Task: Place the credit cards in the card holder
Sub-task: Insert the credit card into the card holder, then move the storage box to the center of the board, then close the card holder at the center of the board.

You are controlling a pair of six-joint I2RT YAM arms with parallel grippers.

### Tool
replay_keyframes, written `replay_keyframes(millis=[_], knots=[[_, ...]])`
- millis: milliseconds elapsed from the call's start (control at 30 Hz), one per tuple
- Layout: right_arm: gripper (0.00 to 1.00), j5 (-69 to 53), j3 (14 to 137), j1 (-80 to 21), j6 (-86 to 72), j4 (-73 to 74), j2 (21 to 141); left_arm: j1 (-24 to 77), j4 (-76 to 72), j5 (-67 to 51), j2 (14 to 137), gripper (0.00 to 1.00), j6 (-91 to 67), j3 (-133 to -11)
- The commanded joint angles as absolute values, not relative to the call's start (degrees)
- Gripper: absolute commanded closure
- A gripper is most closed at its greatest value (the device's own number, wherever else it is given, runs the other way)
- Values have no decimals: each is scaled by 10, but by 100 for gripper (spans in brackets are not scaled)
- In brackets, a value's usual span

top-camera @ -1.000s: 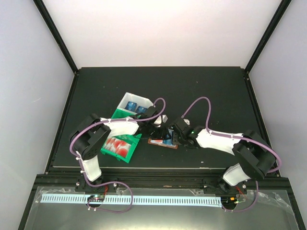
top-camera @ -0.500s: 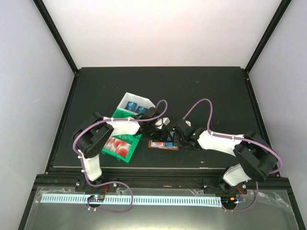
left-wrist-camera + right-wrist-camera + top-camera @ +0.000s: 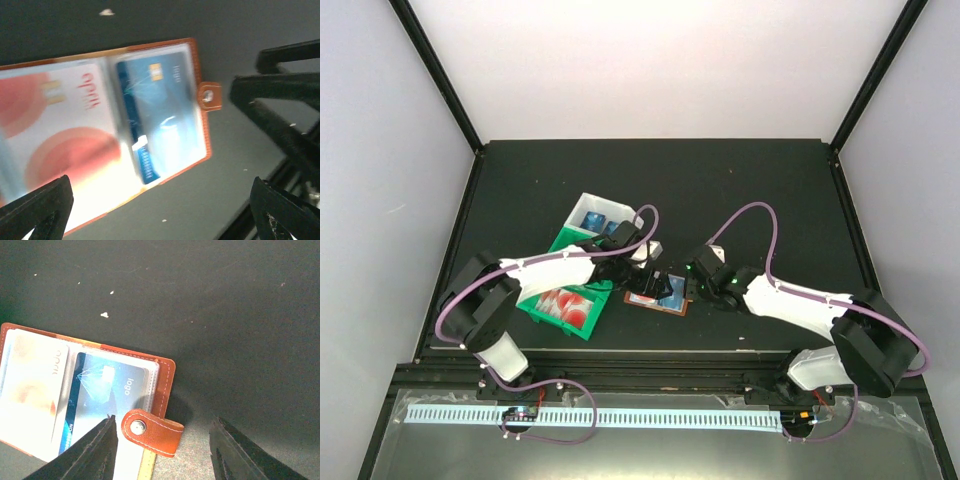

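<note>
The brown card holder (image 3: pixel 642 299) lies open on the black table between both arms. In the left wrist view its clear pockets hold a red-and-white credit card (image 3: pixel 55 145) and a blue credit card (image 3: pixel 165 110), with the snap tab (image 3: pixel 210 96) at the right. My left gripper (image 3: pixel 160 212) hovers above it, open wide, with nothing held. My right gripper (image 3: pixel 165 450) is open at the holder's right end. The snap tab (image 3: pixel 155 432) lies between its fingers without touching either. In the overhead view the left gripper (image 3: pixel 642 262) and the right gripper (image 3: pixel 682 287) flank the holder.
A green-and-white tray (image 3: pixel 565 240) stands left of the holder, with blue cards (image 3: pixel 600 218) in its far compartment and red-and-white cards (image 3: pixel 568 306) in the near one. The table's front edge (image 3: pixel 660 350) runs just beyond the holder.
My left gripper's jaws have swung wide open and the left arm has risen slightly. The right arm has shifted slightly. The holder stays in place.
</note>
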State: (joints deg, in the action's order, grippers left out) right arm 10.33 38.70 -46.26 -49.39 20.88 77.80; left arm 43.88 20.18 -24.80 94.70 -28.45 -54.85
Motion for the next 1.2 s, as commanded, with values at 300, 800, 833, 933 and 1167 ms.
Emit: replay_keyframes(millis=[300,800,833,933,1167], knots=[[48,104,395,-465,-486,211,785,384,305,-26,894,7,-281,-470],[44,111,452,-481,-459,249,858,311,155,-208,853,1,-287,-413],[44,107,453,-484,-462,250,859,312,139,-221,854,1,-293,-407],[43,77,438,-485,-486,239,847,314,108,-251,867,1,-316,-400],[42,30,374,-486,-559,198,817,322,72,-287,910,8,-366,-397]])
